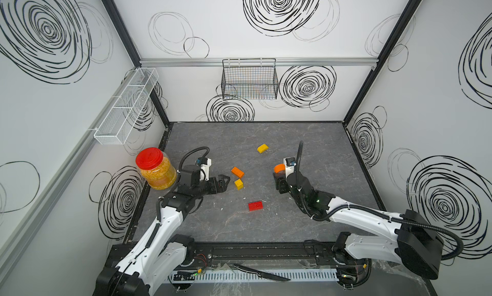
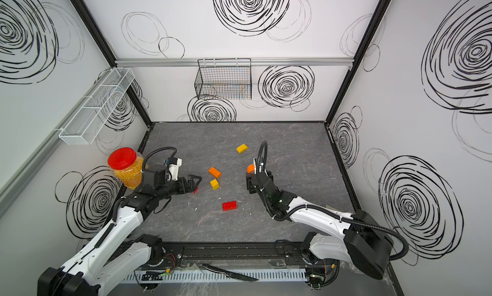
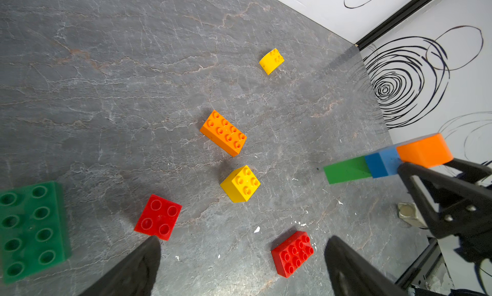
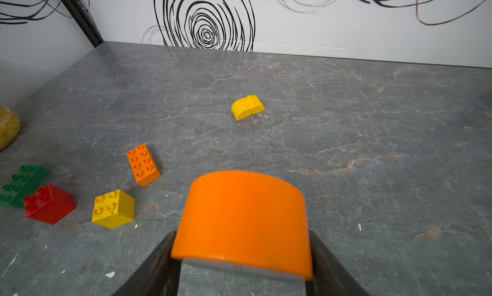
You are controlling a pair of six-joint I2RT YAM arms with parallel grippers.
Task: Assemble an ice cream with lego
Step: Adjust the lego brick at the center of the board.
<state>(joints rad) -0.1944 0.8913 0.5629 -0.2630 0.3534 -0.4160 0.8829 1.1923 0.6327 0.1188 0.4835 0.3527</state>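
The right end effector (image 4: 242, 244) pinches the orange rounded brick (image 4: 245, 212), just right of centre in both top views. The left end effector (image 1: 225, 185) is spread wide. Between them at centre lie an orange brick (image 1: 237, 172), a yellow brick (image 1: 238, 184) and a red brick (image 1: 255, 205). Bare tabletop (image 1: 327, 148) reaches the upper-right walls.

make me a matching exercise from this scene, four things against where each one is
Things:
1 orange rounded brick
2 yellow rounded brick
3 square red brick
4 red-lidded jar

Places:
A beside the green brick
B against the left wall
C held by the right gripper
D alone, nearest the back wall

Pairs: 1-C, 2-D, 3-A, 4-B
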